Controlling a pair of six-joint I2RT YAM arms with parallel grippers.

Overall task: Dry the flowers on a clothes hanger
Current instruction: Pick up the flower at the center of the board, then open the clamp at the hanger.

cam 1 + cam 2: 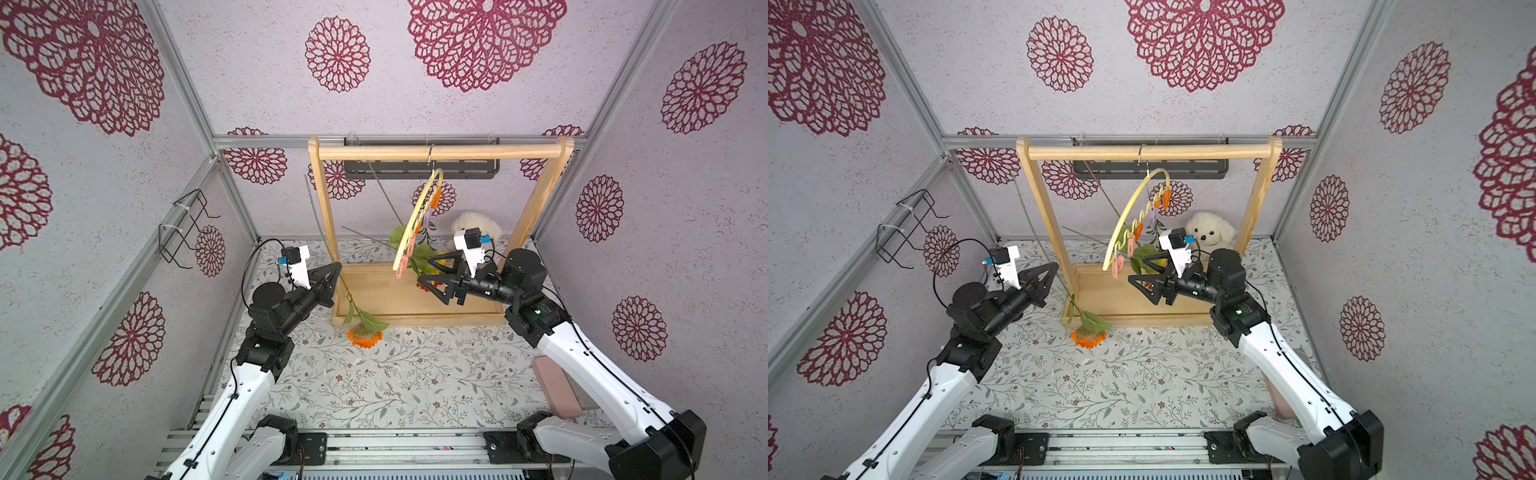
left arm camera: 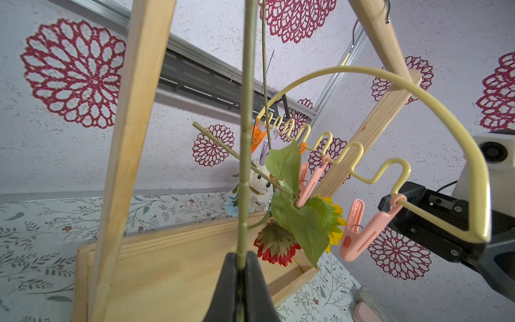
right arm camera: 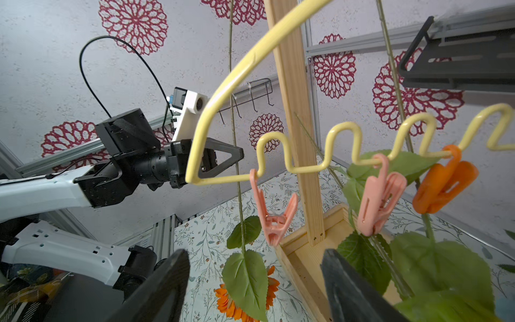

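My left pincer (image 1: pixel 337 267) is clenched on the stem of the orange flower (image 1: pixel 365 336), whose bloom dangles head-down in front of the wooden rack (image 1: pixel 436 152). My right pincer (image 1: pixel 423 272) stands released, jaws wide, beside the yellow hanger (image 3: pixel 252 59) hooked on the rack's bar, where a red bloom (image 2: pixel 276 245) and sunflower (image 2: pixel 333 223) dangle under the pegs (image 3: pixel 379 200).

Floral-print table (image 1: pixel 415 382), wooden rack (image 1: pixel 395 299) (plush dog (image 1: pixel 1210 230) behind)

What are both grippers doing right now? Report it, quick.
Left gripper: shut on the stem of the orange flower.
Right gripper: open, holding nothing.
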